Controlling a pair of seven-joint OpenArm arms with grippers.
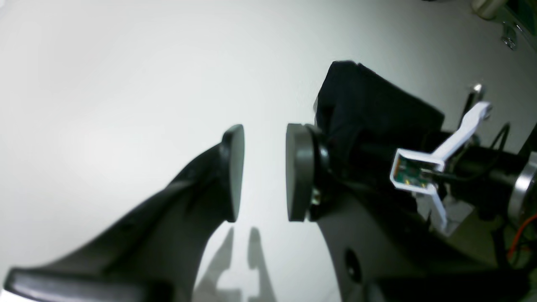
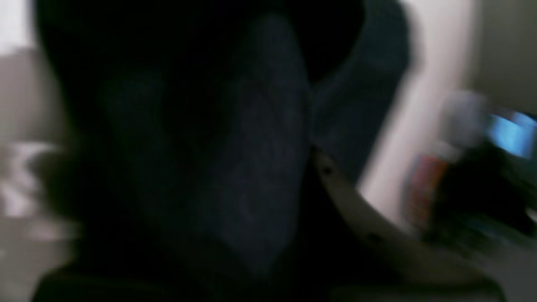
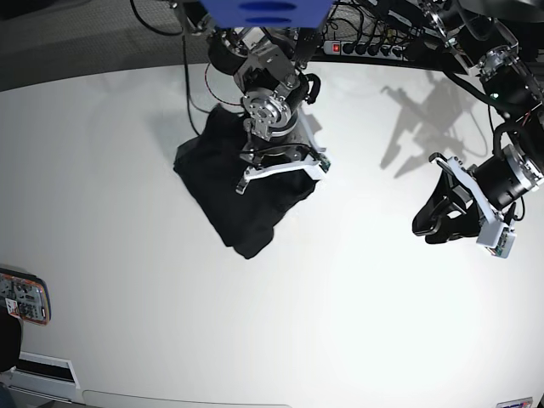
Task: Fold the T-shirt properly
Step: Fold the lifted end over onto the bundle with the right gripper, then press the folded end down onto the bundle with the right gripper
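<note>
The black T-shirt [image 3: 229,191] hangs bunched over the white table [image 3: 340,323], left of centre, with one corner pointing toward the front. My right gripper [image 3: 274,183] is holding the shirt up, shut on the cloth. In the right wrist view, blurred dark T-shirt fabric [image 2: 251,167] fills nearly the whole frame. My left gripper [image 3: 429,223] hangs over bare table far to the right. Its fingers are apart with nothing between them [image 1: 264,172]. From there the T-shirt [image 1: 369,105] shows as a raised dark heap beside the other arm.
A power strip [image 3: 365,48] and cables run along the table's back edge. A small device [image 3: 21,297] lies at the front left edge. Both arm bases stand at the back.
</note>
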